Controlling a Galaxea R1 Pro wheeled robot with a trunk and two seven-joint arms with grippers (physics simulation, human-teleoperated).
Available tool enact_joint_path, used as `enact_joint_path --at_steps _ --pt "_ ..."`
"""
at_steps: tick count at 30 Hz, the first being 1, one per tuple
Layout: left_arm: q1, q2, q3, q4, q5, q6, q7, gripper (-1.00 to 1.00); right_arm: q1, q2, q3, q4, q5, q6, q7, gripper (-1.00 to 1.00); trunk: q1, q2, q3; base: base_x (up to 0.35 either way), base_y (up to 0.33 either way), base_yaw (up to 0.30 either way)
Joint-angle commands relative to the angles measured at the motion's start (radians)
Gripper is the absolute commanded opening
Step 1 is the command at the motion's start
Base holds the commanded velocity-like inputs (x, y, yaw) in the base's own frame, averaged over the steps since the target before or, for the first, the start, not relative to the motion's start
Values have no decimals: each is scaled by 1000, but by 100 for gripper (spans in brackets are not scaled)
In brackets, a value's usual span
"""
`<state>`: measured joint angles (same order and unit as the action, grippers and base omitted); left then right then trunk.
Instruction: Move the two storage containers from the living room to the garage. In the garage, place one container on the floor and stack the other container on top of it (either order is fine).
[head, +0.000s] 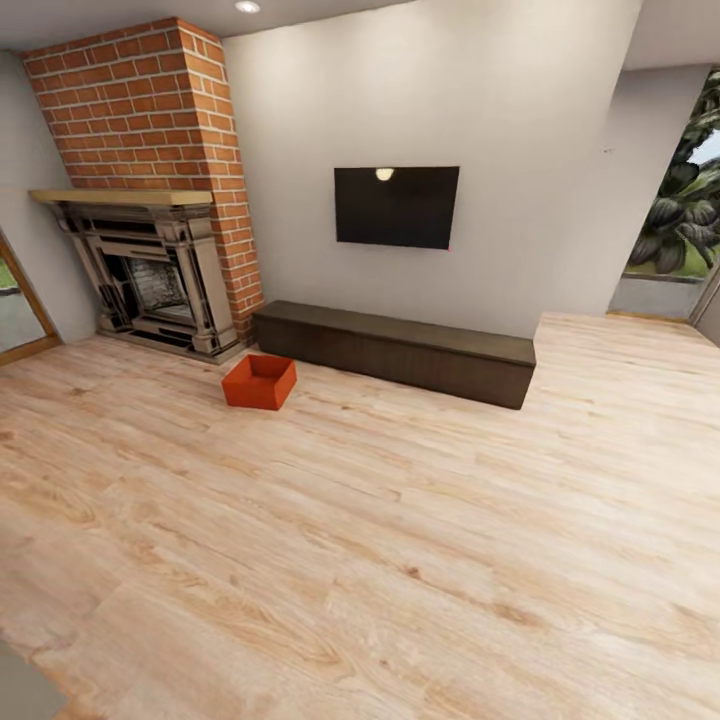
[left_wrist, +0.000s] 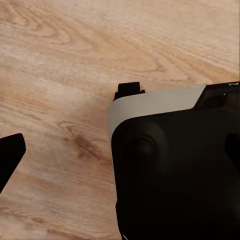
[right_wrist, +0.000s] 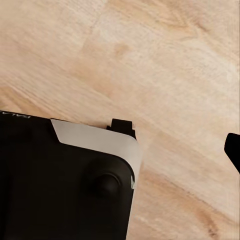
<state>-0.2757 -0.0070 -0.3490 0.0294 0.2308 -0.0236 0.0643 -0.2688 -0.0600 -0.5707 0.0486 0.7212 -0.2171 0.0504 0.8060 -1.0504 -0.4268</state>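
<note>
Wrist cameras face plank floor (left_wrist: 60, 60); orange container (head: 259, 381) sits near fireplace (head: 150, 275)

Home living room: brick fireplace (head: 150, 240), wall TV (head: 396, 207)

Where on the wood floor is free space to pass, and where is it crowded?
Free: the broad planks from the orange-red container and the dark cabinet toward the camera. Crowded: the corner between container, fireplace and the cabinet's end.

The fireplace (head: 150, 275) has a window (head: 20, 300) beside it, cut off by the picture's edge. Each claw's fingers are mostly cut off too.
</note>
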Motion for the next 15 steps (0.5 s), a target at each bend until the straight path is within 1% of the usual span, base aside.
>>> enact_joint_path --at_steps 1,15 --pt "-1 -1 -9 3 9 -2 2 100 -1 -1 -6 4 2 -5 2 100 1 -1 -1 265 208 5" --pt "-1 -1 -9 3 9 -2 2 100 -1 -4 -4 5 5 -4 4 100 1 -1 -1 269 211 1"
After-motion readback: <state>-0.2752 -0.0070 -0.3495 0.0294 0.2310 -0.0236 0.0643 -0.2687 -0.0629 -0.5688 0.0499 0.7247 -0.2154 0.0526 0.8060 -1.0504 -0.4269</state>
